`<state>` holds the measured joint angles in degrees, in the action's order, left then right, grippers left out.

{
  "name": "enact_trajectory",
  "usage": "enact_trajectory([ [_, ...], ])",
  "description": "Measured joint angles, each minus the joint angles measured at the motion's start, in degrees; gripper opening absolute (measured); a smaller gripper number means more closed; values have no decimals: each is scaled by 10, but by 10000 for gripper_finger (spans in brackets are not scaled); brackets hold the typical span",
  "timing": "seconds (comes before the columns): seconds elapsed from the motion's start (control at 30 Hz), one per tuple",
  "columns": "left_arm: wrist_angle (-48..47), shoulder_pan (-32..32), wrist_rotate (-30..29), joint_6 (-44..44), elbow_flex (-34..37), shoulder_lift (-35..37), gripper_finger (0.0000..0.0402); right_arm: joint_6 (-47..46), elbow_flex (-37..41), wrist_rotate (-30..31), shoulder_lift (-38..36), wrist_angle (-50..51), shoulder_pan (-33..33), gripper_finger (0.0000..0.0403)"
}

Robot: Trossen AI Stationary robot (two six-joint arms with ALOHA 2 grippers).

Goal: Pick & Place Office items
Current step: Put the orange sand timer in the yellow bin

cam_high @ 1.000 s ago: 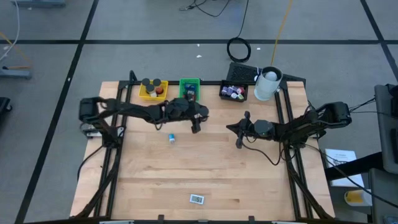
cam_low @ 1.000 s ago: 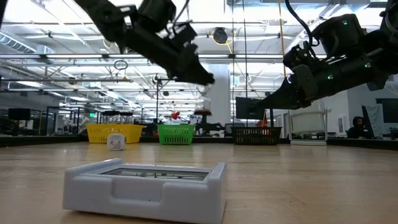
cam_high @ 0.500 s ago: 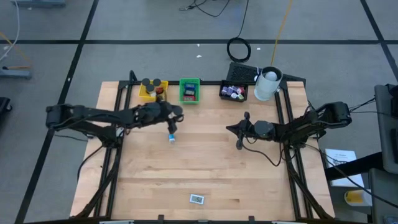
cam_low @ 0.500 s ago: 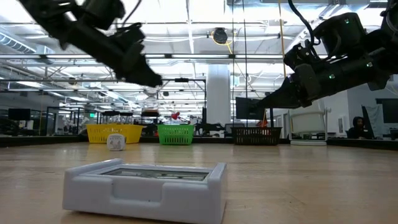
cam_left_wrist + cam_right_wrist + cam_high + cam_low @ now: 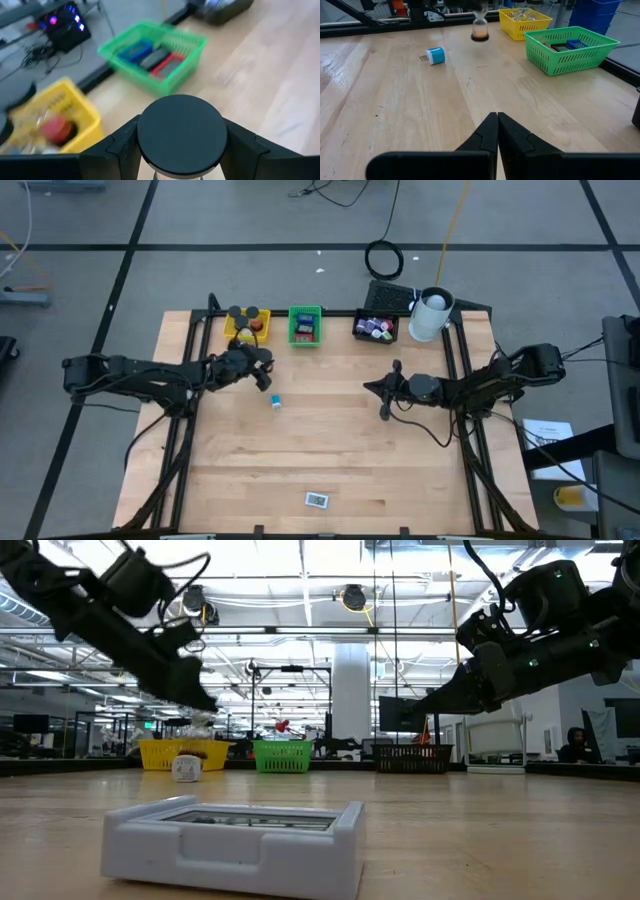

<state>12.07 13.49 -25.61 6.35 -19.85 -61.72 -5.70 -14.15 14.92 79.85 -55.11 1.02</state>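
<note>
My left gripper (image 5: 263, 376) hovers over the table just in front of the yellow tray (image 5: 246, 327), shut on a sand timer with black round ends (image 5: 181, 135). The right wrist view shows the same sand timer hanging above the wood. My right gripper (image 5: 370, 386) waits shut above the table's right half, its fingertips (image 5: 497, 116) touching nothing. A small blue item (image 5: 276, 402) lies on the table near the left gripper. A grey-white flat piece (image 5: 317, 500) lies flat by the near edge. More items fill the green tray (image 5: 305, 326) and the black tray (image 5: 377, 327). My left gripper pinches the sand timer between its two fingers (image 5: 120, 142), one on each side of its round rim (image 5: 142, 131). The fingers slant down from the table's left side. The sand timer is lifted clear of the table, its flat black face toward the wrist.
A white cup (image 5: 432, 315) stands at the far right corner beside the black tray. The three trays line the far edge. Bare wood lies in the middle of the table, between the blue item and the grey-white piece (image 5: 235, 845).
My left gripper has gone toward the table's left edge, from in front of the green tray to in front of the yellow tray. It has sunk a little and turned, carrying the sand timer clear of the table. My right gripper has kept still.
</note>
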Motion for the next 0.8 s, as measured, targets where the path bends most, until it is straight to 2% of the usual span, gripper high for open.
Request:
enact_trajectory([
  [0.07,13,19,1,1,22,-1,209,0,0,0,0,0,0,0],
  [0.17,83,48,2,2,66,-1,209,0,0,0,0,0,0,0],
  [0.27,142,74,34,16,107,-1,209,3,0,0,0,0,0,0],
  [0.43,176,92,60,29,127,0,209,2,0,0,0,1,0,0],
  [0.5,174,92,61,33,126,0,230,2,0,0,0,0,0,0],
  [0.67,117,93,63,36,96,0,326,2,0,0,0,0,0,0],
  [0.8,-8,95,63,34,36,0,356,2,0,0,0,1,0,0],
])
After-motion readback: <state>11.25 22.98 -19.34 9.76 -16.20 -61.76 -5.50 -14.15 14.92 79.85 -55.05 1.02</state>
